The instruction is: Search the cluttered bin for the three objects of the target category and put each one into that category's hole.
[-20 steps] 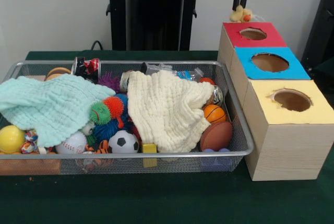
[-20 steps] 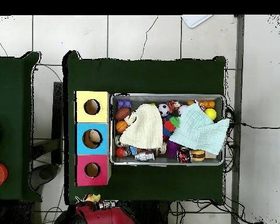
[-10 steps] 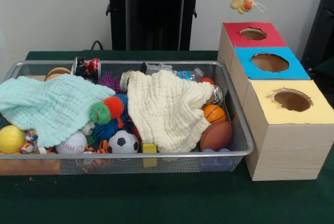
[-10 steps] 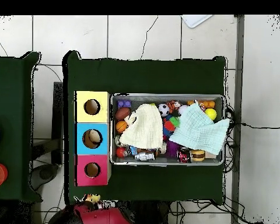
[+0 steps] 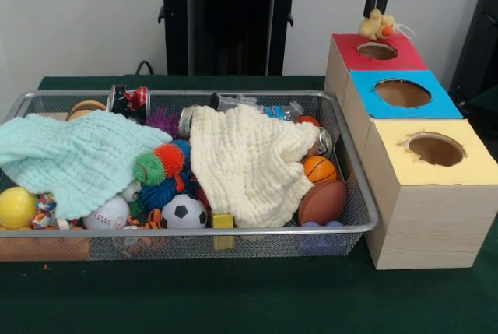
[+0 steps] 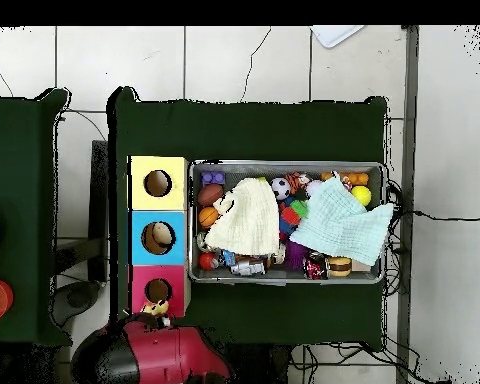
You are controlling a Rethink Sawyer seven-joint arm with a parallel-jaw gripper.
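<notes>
One toy duck (image 5: 378, 25) pinched in gripper (image 5: 378, 15), hanging just above red box's hole (image 5: 377, 50), far right.

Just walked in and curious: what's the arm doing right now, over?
Pincer shut on yellow duck toy. Duck hanging above red box's hole. Nothing blocking the hole.

One camera sits low across the green table (image 5: 233, 303), close in, facing the wire bin (image 5: 342, 229) and the row of holed boxes (image 5: 424, 194). The other hangs high above, looking straight down, taking in floor tiles (image 6: 244, 65) too. Both share bin, boxes and table.
</notes>
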